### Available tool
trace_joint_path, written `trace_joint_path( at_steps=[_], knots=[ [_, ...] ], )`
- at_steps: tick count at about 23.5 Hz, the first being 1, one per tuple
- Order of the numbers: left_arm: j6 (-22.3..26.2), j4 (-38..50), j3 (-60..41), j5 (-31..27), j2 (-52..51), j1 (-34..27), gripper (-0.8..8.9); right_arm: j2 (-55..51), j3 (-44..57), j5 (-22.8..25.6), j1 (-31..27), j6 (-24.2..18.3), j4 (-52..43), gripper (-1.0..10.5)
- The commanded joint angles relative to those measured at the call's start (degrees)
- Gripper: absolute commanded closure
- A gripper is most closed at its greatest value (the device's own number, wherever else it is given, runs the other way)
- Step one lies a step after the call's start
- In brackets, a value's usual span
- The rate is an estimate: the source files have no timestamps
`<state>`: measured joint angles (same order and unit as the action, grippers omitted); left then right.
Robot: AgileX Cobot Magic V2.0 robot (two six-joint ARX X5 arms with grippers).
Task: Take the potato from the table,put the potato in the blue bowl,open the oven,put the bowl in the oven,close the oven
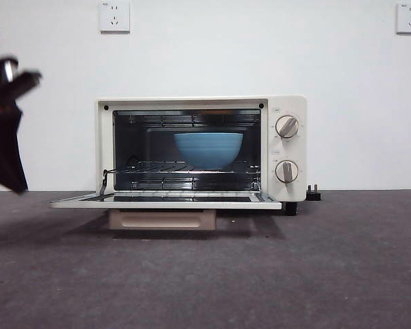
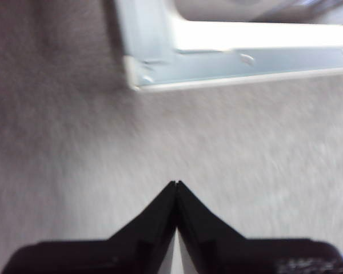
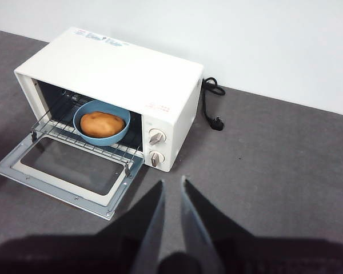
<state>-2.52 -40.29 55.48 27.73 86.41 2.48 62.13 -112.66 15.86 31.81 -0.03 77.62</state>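
Hanging at the left edge of the front view, the left gripper (image 2: 176,184) has its jaws pressed together and holds nothing; in its wrist view its tips sit above bare table (image 1: 342,274), just short of a corner of the door (image 1: 164,201). That door lies folded flat, level with the table, its glass facing up. Beyond it, inside the oven (image 1: 288,110), the bowl (image 1: 208,149) stands upright on the rack (image 3: 57,128), rim up. The potato (image 3: 102,124) lies in the bowl, its long axis running roughly along the oven's width. Farther right, the right gripper (image 3: 172,182) is raised well apart from the oven, jaws slightly spread, empty, pointing toward the knobs (image 3: 156,137).
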Motion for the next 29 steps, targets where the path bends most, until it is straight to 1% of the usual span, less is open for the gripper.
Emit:
trace_joint_path(
  at_steps=[1,7,13,18,20,26,29],
  knots=[
    [-1.4,2.4,0.1,2.2,4.3,-2.1,8.21,-0.2,0.1,0.0,0.0,-0.2,1.0,8.9],
    [-4.1,5.5,0.1,6.7,10.3,-5.0,8.21,0.0,0.1,0.0,0.0,-0.2,1.0,8.9],
    [-9.8,12.2,0.1,10.3,12.6,-5.3,8.21,0.7,0.1,0.0,0.0,0.0,1.0,8.9],
    [-14.3,15.6,0.1,11.1,14.2,-5.1,8.21,0.8,0.1,0.0,0.0,0.3,1.0,8.9],
    [-15.2,16.6,0.1,11.7,14.6,-5.1,8.21,0.8,0.1,0.0,0.0,0.5,1.0,8.9],
    [-15.4,18.2,0.1,12.3,14.8,-5.0,8.21,0.8,0.1,0.0,0.0,1.0,1.0,8.9],
    [-16.0,19.5,0.1,15.3,14.8,-5.0,8.21,0.8,0.1,0.0,0.0,1.4,1.0,8.9]
  ],
)
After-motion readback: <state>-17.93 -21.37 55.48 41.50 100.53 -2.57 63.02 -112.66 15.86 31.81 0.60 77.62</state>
